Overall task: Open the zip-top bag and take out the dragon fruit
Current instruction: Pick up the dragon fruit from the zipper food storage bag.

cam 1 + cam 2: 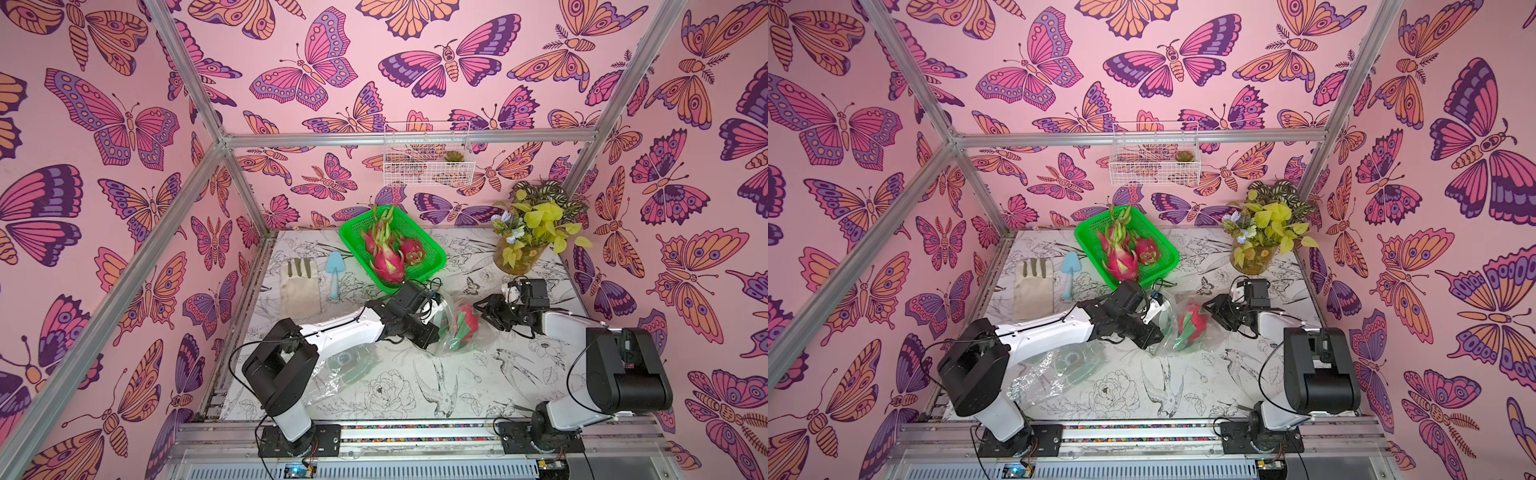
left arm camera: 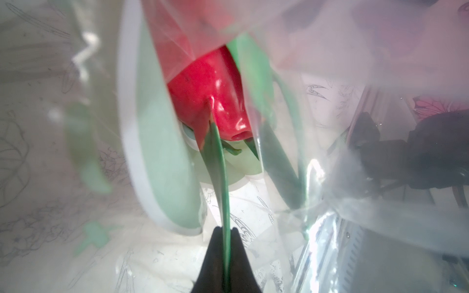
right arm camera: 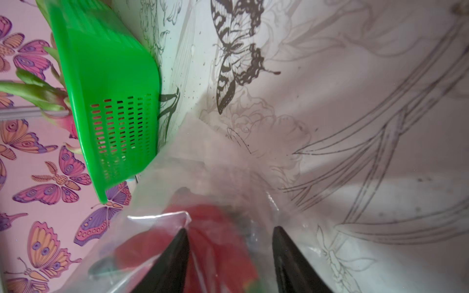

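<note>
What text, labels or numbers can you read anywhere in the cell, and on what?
No readable text in any view.
Bag: green print and a green cross, blurred shapes, no letters legible.
Spare bag: round green mark, too small to read.
Basket, trowel: no lettering seen.

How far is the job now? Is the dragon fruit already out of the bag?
Done: the zip-top bag is open, with the left gripper inside. In hand: that gripper is shut on a green scale of the dragon fruit; the right gripper stands open at the bag's other end. Left: pulling the fruit out; it lies inside the bag.
</note>
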Robot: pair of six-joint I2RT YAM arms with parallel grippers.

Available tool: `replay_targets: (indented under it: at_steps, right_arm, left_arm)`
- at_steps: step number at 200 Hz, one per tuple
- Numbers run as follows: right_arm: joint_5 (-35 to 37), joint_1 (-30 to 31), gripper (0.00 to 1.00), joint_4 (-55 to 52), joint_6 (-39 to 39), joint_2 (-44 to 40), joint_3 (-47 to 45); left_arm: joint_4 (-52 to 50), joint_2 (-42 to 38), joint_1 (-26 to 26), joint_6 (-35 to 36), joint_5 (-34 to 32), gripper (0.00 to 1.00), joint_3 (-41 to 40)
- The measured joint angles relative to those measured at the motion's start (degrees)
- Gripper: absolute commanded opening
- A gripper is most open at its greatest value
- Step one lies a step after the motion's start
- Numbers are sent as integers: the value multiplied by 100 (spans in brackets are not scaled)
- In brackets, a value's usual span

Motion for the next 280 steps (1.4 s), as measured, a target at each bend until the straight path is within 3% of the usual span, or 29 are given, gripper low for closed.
replay_targets:
  at_steps: [43, 128, 173, 202, 229, 280]
  right_arm:
    - [33, -2, 0, 85, 109, 20, -42]
    - [323, -114, 0, -262, 74, -295, -46]
    - [-205, -151, 50, -393, -61, -927, -133]
    - [-367, -151, 63, -730, -140, -1845, -186]
    - [-570, -151, 76, -874, 94, -2068, -356]
    - [-968, -151, 86, -743, 1515, -2319, -1051]
  left_arm:
    - [-9, -35, 31, -66, 9, 0, 17]
    - [-577, -951, 219, -184, 17, 0, 109]
    - [-968, -990, 319, -398, -52, 0, 516]
    - [-1215, -992, 332, -664, -254, 0, 763]
    - [-1338, -992, 334, -826, -400, 0, 922]
    - [-1370, -992, 337, -964, -581, 0, 1075]
